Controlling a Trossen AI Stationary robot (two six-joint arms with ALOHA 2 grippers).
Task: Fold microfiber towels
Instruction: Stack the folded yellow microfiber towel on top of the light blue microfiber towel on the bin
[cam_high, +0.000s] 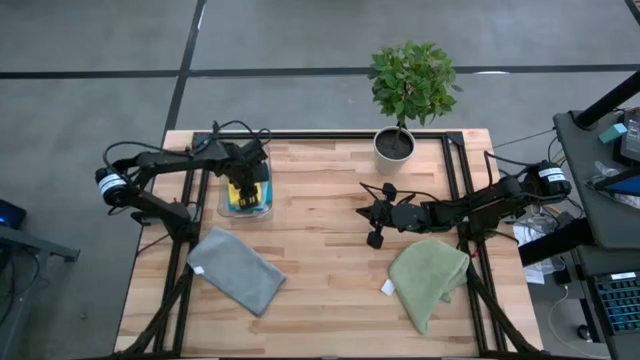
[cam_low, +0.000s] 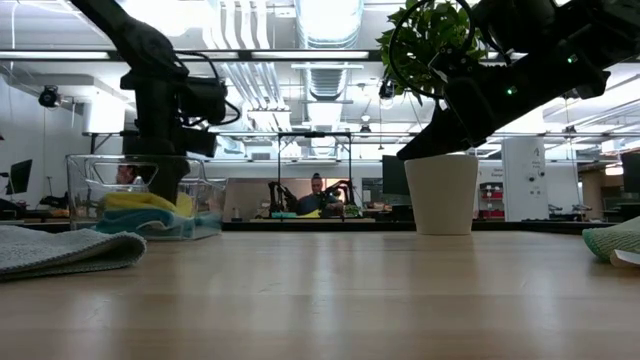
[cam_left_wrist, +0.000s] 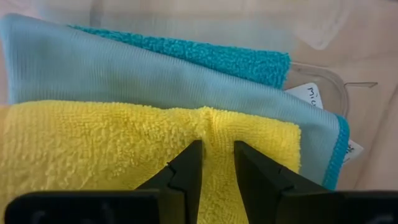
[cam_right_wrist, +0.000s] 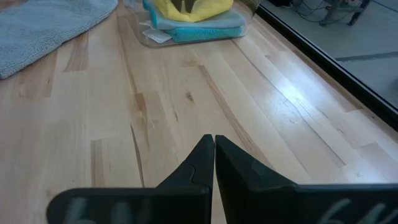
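left gripper (cam_left_wrist: 216, 165) is down in the clear bin (cam_high: 262, 208), fingers pinching a ridge of the yellow towel (cam_left_wrist: 112, 149) on top of the stack. soft, light cloth, it bunches, so better grabbed at a corner. right gripper (cam_right_wrist: 214, 155) hovers shut over bare wood table (cam_high: 320, 230). grey towel (cam_high: 238, 270) and green towel (cam_high: 430, 275) lie near the front edge; potted plant (cam_high: 400, 100) behind.

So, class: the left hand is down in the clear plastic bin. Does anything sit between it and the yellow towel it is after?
Nothing visible does. The left hand is already pinching a raised fold of the yellow microfiber towel, which lies topmost in the clear plastic bin, above the light blue towel and teal towel.
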